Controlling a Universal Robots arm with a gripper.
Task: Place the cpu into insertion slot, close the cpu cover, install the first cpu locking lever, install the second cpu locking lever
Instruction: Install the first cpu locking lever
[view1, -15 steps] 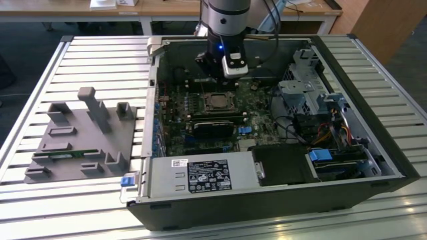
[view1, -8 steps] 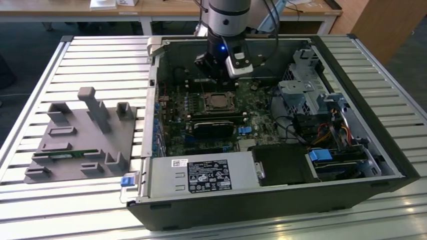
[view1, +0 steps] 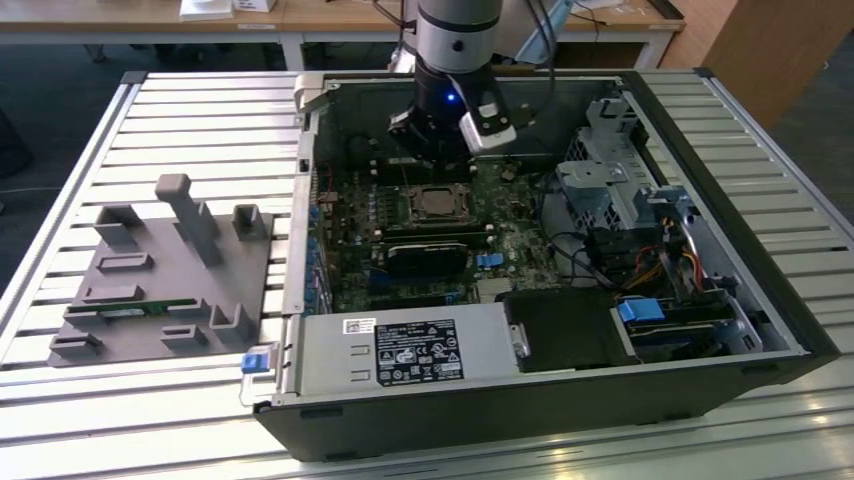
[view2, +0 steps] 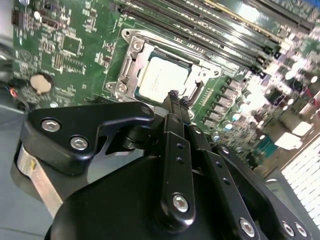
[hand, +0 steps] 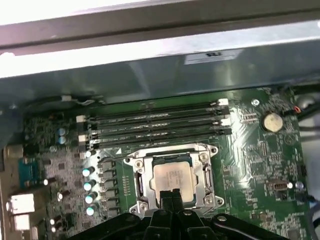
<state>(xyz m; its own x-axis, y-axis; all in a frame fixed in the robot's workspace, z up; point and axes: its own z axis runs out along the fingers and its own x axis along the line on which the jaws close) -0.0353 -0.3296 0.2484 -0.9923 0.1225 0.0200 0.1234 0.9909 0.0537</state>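
Slatted metal bench (view1: 200, 110) carries an open computer case (view1: 534, 420) lying on its side, with a grey fixture tray (view1: 160, 280) at nine o'clock of the case in the exterior view. Inside, on the green motherboard (hand: 250, 165), the cpu (hand: 172, 177) sits in the insertion slot (view2: 186, 61). The cpu cover (hand: 205, 172) lies flat around it, the chip's silvery top showing through the window. Black memory slots (hand: 155, 125) run just beside the socket; a coin cell (hand: 272, 121) sits well apart. In both wrist views the gripper (view2: 173, 95) has its fingers pressed together, gripping nothing visible, tips at the socket's edge.
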